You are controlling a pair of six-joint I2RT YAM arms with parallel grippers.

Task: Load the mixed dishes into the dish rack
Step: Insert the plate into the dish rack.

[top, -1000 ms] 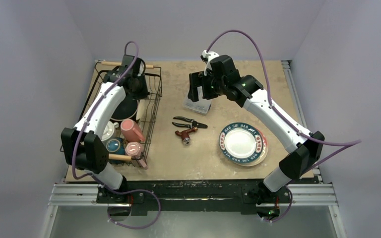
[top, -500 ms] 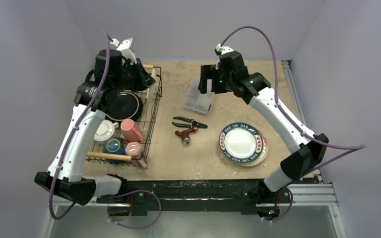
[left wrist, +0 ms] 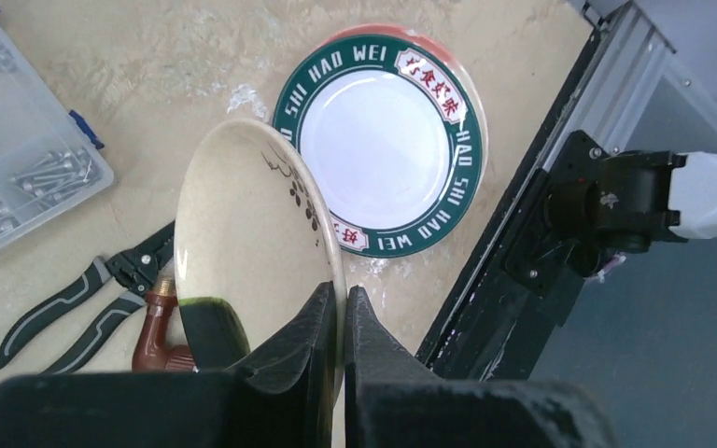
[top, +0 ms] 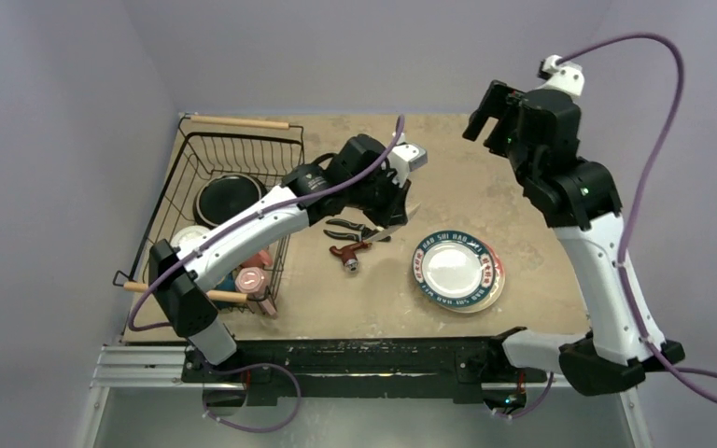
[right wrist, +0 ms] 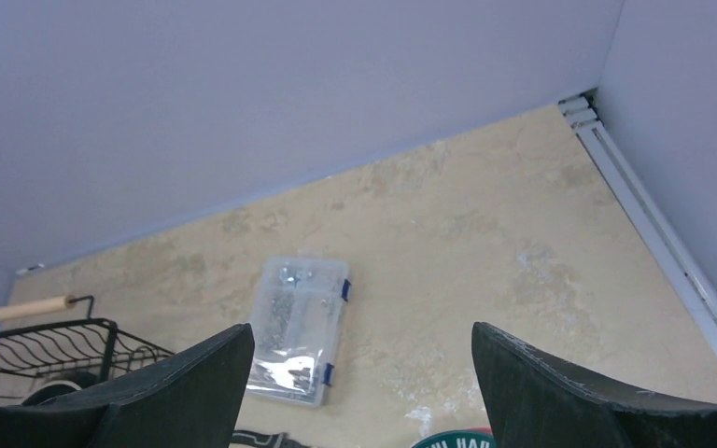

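Note:
My left gripper (left wrist: 338, 291) is shut on the rim of a small cream saucer (left wrist: 243, 215) with dark flower marks, held tilted above the table's middle. In the top view that gripper (top: 390, 213) hangs over the tools, right of the dish rack (top: 238, 121). The rack holds a black-rimmed plate (top: 229, 196), pink mugs (top: 252, 278) and a white cup (top: 187, 238). A teal-rimmed plate (top: 456, 271) (left wrist: 378, 140) lies on a red-rimmed plate (top: 497, 271). My right gripper (top: 485, 110) (right wrist: 359, 329) is open, raised high at the back right, empty.
Black pliers (top: 357, 229) (left wrist: 84, 299) and a red-brown tool (top: 348, 254) (left wrist: 154, 322) lie between the rack and the plates. A clear compartment box (right wrist: 299, 327) (left wrist: 9, 168) sits further back. The metal rail (left wrist: 523, 233) runs along the near table edge.
My left arm swung from over the rack to the table's middle and now holds the cream saucer. The right arm rose and moved back to the right, away from the clear box.

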